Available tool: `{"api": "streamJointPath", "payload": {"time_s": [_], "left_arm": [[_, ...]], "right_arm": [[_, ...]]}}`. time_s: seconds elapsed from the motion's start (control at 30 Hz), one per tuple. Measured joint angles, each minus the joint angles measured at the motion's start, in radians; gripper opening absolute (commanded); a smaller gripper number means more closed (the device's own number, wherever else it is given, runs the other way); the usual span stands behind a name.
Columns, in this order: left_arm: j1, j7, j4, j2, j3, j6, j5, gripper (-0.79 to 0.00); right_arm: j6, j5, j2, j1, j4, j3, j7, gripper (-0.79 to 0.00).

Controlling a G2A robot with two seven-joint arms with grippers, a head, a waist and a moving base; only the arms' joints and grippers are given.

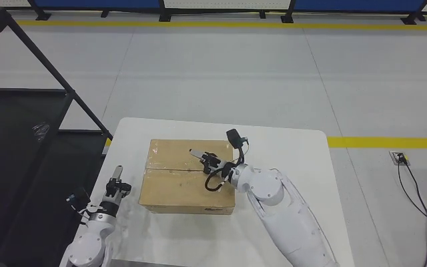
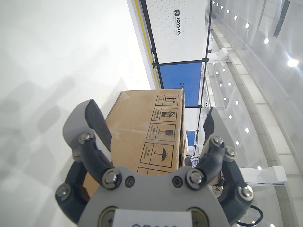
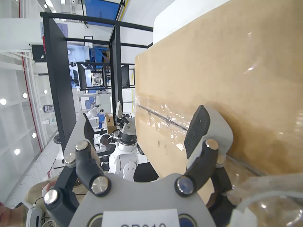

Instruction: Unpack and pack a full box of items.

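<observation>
On the white rounded-corner table, top view: a closed brown cardboard box sits near the middle, flaps shut, with a strip of clear tape running along the centre seam. The right gripper is over the box top, just beside the taped seam, towards the box's right half. The left gripper is low over the table on the box's left side, near it but apart from it. A black metal frame stands off the table's left edge. Left wrist view: jaws spread wide, nothing between them; the box's end panel, printed with handling symbols, stands alongside the gripper, to its right, not in contact. Right wrist view: jaws likewise spread wide and empty; the box top and the glossy tape along its seam lie right under the fingers, one black ribbed pad hanging above the cardboard close to the seam. Whether that pad touches the surface cannot be told. The left gripper shows farther off past the box's edge, pointing along the box's left side.
</observation>
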Motion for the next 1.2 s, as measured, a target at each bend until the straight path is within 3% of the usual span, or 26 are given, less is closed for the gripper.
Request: {"api": "streamJointPath", "payload": {"time_s": [0.77,1.2], "left_arm": [[-0.019,0.017,0.007,0.000,0.023,0.013,0.013,0.000],[-0.022,0.022,0.007,0.000,0.034,0.021,0.021,0.000]], "right_arm": [[-0.012,0.009,0.059,-0.171,-0.161,0.184,0.023,0.000],[-0.028,0.050,0.074,-0.183,-0.132,0.212,0.019,0.000]]}}
